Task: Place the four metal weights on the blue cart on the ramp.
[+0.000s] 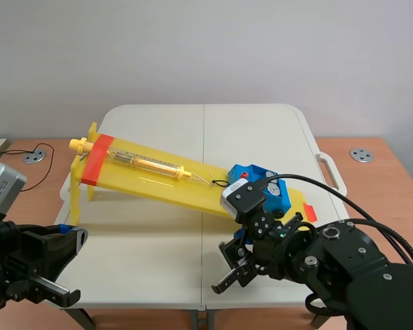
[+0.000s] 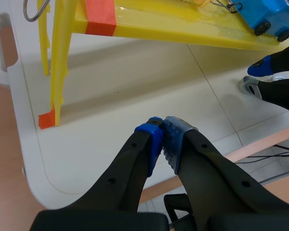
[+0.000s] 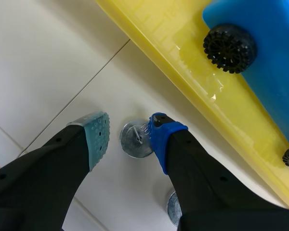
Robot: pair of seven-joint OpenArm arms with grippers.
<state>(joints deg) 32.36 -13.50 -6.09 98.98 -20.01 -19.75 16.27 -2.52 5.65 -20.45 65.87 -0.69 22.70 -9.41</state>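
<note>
The blue cart (image 1: 257,181) sits low on the yellow ramp (image 1: 151,180), hooked to a yellow spring scale (image 1: 149,163). My right gripper (image 1: 229,268) hangs just in front of the ramp's low end, over the white table. In the right wrist view it (image 3: 131,137) is open around a round metal weight (image 3: 135,142) lying flat on the table, the blue pad touching its edge. A second weight (image 3: 173,208) shows partly behind that finger. The cart (image 3: 267,62) and ramp (image 3: 183,62) lie just ahead. My left gripper (image 2: 163,137) is shut on nothing, near the table's front left edge.
The ramp stands on thin yellow legs (image 2: 58,72) with orange tape at the foot. From the left wrist view, the right gripper (image 2: 265,67) and a metal weight (image 2: 250,86) show beyond bare white table (image 2: 135,82). A wooden desk (image 1: 392,165) surrounds the white table.
</note>
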